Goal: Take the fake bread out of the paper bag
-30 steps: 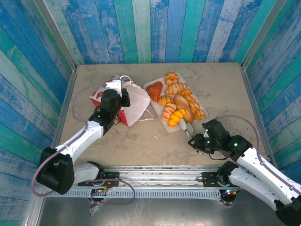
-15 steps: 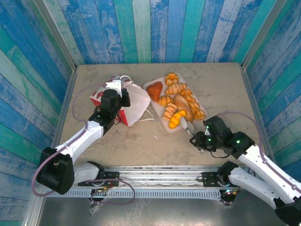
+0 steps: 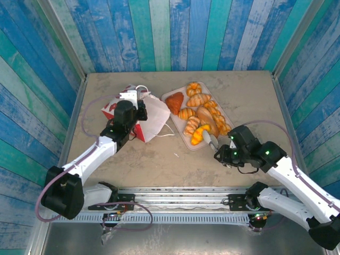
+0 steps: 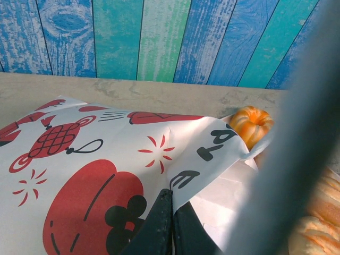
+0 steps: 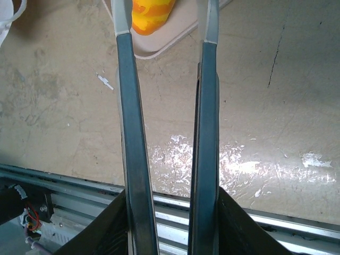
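Left wrist: left end effector (image 4: 171,195) pinches the paper bag (image 4: 95,159); right end effector (image 5: 164,20) narrowly parted, apparently empty.

The paper bag (image 3: 153,118) lies crumpled on its side just left of the pale-pink tray (image 3: 182,135). It is white with red printed shapes, and a white cord handle trails toward the tray. The fake bread (image 3: 199,114) (glossy, golden-orange to brown) is heaped on the tray, with a reddish-brown triangle (image 3: 175,102) at the tray's far left corner and an oval loaf (image 3: 206,118) near its middle.
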Robot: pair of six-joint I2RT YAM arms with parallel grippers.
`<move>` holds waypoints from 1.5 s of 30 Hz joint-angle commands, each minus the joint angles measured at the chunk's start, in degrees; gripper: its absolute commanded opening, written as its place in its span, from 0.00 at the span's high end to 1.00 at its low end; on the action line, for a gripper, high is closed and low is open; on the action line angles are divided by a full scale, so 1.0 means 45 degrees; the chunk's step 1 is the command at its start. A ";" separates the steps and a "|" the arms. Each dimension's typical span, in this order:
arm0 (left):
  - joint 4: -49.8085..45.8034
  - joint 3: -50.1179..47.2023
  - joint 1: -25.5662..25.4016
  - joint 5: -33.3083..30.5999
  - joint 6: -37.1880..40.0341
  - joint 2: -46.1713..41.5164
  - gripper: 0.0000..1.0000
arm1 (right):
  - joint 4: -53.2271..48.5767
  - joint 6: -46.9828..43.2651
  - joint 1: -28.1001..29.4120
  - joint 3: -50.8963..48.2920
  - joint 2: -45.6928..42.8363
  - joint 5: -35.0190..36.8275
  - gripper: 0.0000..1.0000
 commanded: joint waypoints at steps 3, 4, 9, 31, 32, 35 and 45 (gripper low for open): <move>-0.1057 0.0965 -0.0049 -0.0404 -0.0626 -0.0325 0.94 | -0.0902 -0.0463 -0.0077 0.1244 -0.0044 0.0581 0.62; -0.1242 0.1094 -0.0060 -0.0503 -0.0711 -0.0362 0.94 | -0.1049 -0.0509 -0.0073 0.1409 -0.0031 0.0709 0.62; -0.1971 0.1722 -0.0049 -0.0715 -0.1526 -0.0713 0.92 | -0.1864 -0.0764 -0.0098 0.2477 0.0009 0.1419 0.62; -0.2771 0.2370 0.3106 0.2592 -0.8076 -0.1587 0.84 | -0.2464 -0.3472 -0.2372 0.5021 0.1147 0.4295 0.63; -0.2545 0.2315 0.3307 0.2866 -0.8467 -0.1530 0.84 | -0.2365 -0.3535 -0.2457 0.5001 0.1145 0.4326 0.63; -0.2098 0.2230 0.3720 0.3481 -0.9349 -0.1297 0.84 | -0.2107 -0.3728 -0.2714 0.4921 0.1242 0.4259 0.63; -0.0034 0.1332 0.4257 0.3909 -1.1888 -0.0461 0.84 | -0.1519 -0.4400 -0.3666 0.4240 0.1570 0.4152 0.62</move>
